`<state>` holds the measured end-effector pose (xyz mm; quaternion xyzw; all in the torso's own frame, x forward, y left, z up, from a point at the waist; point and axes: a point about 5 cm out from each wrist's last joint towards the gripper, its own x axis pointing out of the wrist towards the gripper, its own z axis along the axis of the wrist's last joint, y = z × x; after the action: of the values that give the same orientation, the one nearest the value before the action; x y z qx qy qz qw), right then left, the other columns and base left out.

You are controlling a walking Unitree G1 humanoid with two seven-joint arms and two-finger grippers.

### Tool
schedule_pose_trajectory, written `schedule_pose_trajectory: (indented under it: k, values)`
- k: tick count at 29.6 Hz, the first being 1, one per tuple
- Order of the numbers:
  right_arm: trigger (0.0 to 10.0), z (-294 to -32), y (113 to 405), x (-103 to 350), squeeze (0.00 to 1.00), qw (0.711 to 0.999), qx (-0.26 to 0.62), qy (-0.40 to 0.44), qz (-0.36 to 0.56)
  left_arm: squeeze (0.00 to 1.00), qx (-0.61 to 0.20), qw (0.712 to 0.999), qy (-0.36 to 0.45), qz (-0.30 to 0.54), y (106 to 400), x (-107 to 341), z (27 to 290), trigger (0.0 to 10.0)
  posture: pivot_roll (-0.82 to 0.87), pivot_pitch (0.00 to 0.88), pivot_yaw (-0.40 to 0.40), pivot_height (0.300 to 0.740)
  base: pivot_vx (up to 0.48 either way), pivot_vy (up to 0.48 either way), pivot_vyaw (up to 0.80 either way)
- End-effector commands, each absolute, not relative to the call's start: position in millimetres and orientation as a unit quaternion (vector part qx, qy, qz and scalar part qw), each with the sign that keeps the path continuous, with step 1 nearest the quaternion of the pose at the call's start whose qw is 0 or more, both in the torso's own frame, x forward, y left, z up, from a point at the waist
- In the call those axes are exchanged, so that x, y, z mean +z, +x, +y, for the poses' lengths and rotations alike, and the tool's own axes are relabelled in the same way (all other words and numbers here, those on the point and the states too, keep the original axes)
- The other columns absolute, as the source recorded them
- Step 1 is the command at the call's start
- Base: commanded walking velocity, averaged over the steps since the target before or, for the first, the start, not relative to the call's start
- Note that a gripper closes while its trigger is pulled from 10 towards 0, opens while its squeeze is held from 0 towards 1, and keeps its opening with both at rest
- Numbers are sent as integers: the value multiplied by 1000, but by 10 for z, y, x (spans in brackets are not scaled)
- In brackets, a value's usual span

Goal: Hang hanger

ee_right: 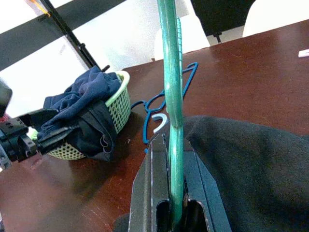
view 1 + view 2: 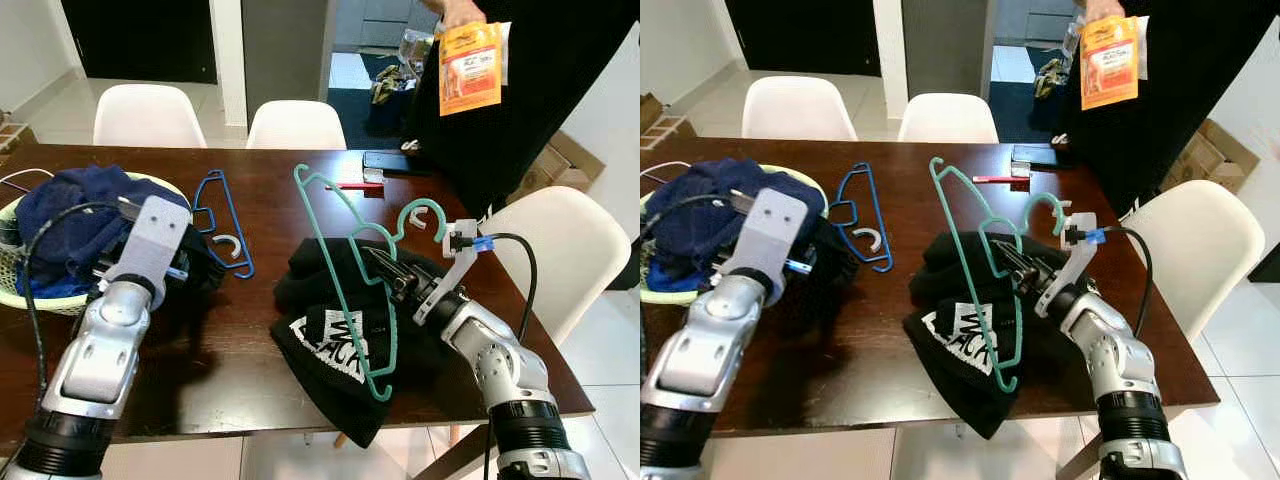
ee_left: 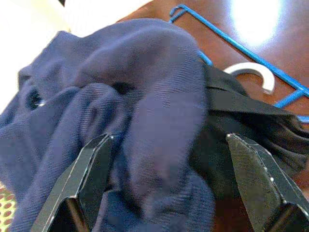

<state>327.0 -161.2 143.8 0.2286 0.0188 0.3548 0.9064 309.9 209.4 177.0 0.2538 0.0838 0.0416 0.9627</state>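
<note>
R gripper (image 2: pixel 385 268) was clamped on the green hanger (image 2: pixel 345 262), bar pinched between its black fingers (image 1: pixel 159 193) and held tilted up over the black garment (image 2: pixel 330 340) on the brown table (image 2: pixel 290 190). Garment carried white block lettering, partly folded under; looked like "BLACK" but couldn't read it w/ certainty. L gripper (image 3: pixel 169 183) had its fingers spread wide apart, gripping nothing, around navy clothes (image 3: pixel 145 96) spilling from the pale green basket (image 1: pixel 120 104) at the table's left end. Blue hanger (image 2: pixel 222 215) w/ a white C-shaped piece by it lay flat on the table btwn basket and garment. A person in black stood at the far right corner holding an orange packet (image 2: pixel 469 66); its print was too small to read.
</note>
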Motion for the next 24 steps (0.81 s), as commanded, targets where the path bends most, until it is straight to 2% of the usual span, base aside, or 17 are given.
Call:
schedule_pose_trajectory:
  k: [1,3,12,24]
  values:
    - [10000,-1630,3254,1422,0,906,352,235,20,0,18,959,270,79,3088,1770,2044,10000,67,41,-59,740,0,0,0]
    - [10000,-1633,3255,1421,0,906,352,236,21,0,-5,959,276,64,3092,1808,1973,10000,67,41,-59,740,0,0,0]
    - [10000,-1633,3255,1421,0,905,350,239,20,0,3,955,288,78,3090,1789,1988,10000,64,45,-52,740,0,0,0]
    - [10000,-1633,3239,1401,0,904,352,242,23,0,50,950,290,110,3023,1738,2172,10000,66,31,-52,740,0,0,0]
